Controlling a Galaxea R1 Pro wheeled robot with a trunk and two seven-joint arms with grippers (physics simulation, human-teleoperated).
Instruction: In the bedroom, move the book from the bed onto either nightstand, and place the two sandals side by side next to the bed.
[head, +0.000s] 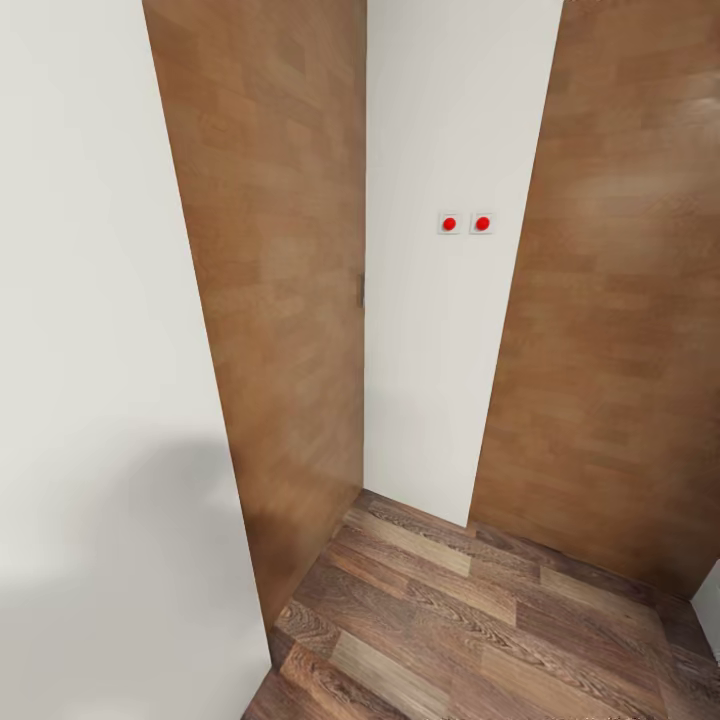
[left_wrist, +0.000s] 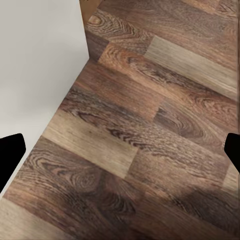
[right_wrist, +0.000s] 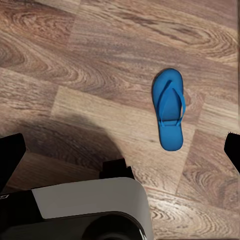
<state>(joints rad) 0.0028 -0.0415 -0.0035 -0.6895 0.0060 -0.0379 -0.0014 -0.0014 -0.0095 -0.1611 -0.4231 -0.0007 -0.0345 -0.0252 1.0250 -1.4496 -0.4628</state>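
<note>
One bright blue sandal (right_wrist: 170, 107) lies flat, strap side up, on the wood-plank floor (right_wrist: 100, 60). My right gripper (right_wrist: 122, 152) hangs open well above the floor, and the sandal is far from both dark fingertips (right_wrist: 10, 157). My left gripper (left_wrist: 122, 152) is open too, with nothing between its fingertips (left_wrist: 10, 152), above bare floor beside a white wall (left_wrist: 35, 65). The book, the bed and the nightstand are out of view.
Ahead in the head view is a narrow corner: a white wall (head: 90, 350) on the left, a wooden door panel (head: 280, 250), a white strip with two red-dot switches (head: 466, 223), and another wooden panel (head: 620, 300). My grey base (right_wrist: 85, 205) is near the sandal.
</note>
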